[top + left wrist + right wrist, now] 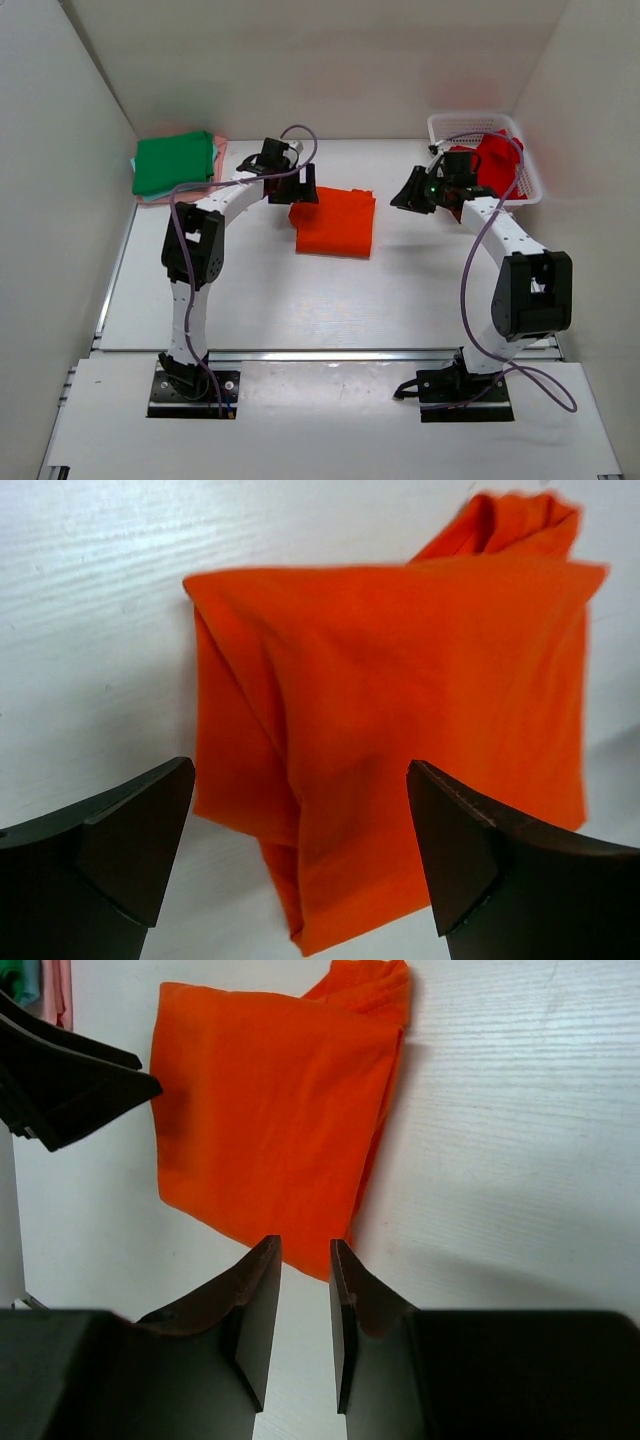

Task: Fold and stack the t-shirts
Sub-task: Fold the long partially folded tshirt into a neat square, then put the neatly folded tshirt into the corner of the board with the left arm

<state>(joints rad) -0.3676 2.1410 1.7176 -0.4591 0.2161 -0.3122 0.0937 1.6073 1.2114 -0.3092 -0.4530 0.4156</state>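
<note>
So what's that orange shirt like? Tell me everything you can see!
The orange shirt is bright, soft-looking cloth, folded into a rough rectangle with a few creases and one bunched corner. It lies flat near the middle of the white table. The left gripper hangs open right by one edge; whether it touches the cloth is unclear. Nothing rests on top of it.

Folded shirt (335, 222) lying at table (300, 300) ctr; shirt stack (175, 163) sitting far left; basket (470, 122) w/ another shirt (497, 160) sitting far right
</note>
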